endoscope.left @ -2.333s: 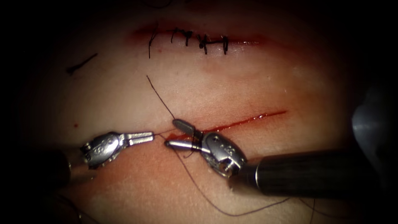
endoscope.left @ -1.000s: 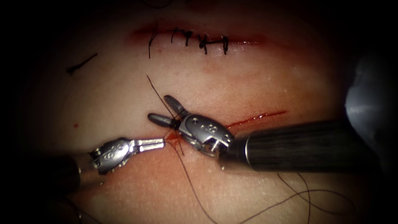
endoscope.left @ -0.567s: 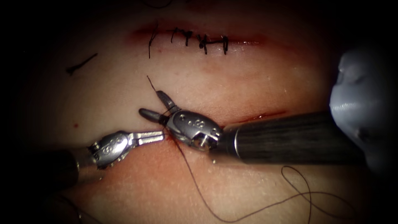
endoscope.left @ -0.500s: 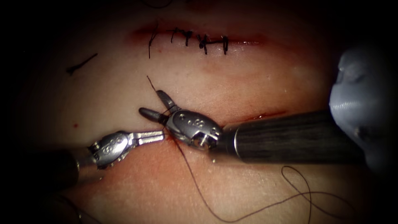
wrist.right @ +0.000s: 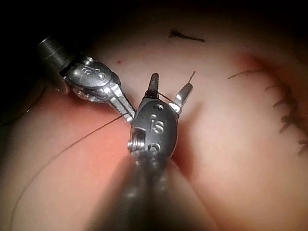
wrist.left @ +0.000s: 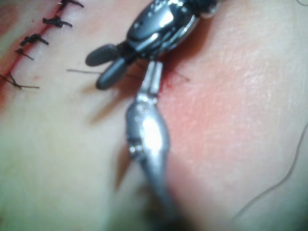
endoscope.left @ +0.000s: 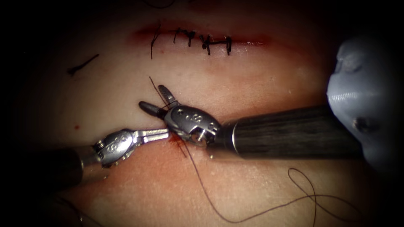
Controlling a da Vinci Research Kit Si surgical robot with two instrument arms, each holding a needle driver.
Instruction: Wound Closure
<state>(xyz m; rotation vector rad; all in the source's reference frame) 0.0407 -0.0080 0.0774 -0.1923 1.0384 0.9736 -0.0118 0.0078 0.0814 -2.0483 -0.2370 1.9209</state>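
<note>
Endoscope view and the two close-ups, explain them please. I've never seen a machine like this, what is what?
Two thin robot arms practise stitching on pork tissue. The wide picture looks down from an endoscope; the two close ones are taken from near each arm's wrist. The left tool, jaws shut, appears to hold the thread beside the red cut. The right tool has open jaws holding nothing, with a short thread tail running between them. Loose thread curls below, and a stitched cut lies above.

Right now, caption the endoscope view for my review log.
Left tool shut on the thread beside the open right tool straddling its short end on the tissue.
</note>
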